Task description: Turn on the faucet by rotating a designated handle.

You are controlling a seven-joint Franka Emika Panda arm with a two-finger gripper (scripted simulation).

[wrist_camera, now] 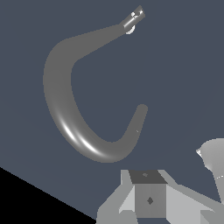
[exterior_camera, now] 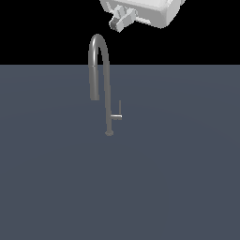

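Note:
The faucet (exterior_camera: 108,93) is a tall thin grey gooseneck standing on the dark grey-blue surface (exterior_camera: 178,178), its arched spout bending toward the exterior view's left. The handle (exterior_camera: 117,114) is a small L-shaped lever sticking out low on the stem toward the exterior view's right, with its slim rod pointing up. My gripper (exterior_camera: 119,22) hangs high above the arch, well apart from the faucet, fingers together with nothing between them. In the wrist view the faucet (wrist_camera: 65,113) appears from above as a curved arc, the handle (wrist_camera: 133,18) lies at its far end, and my gripper (wrist_camera: 149,192) shows at the frame edge.
The flat surface spreads around the faucet base (exterior_camera: 109,133) in every direction. A pale grey part of my arm (wrist_camera: 213,159) shows in the wrist view.

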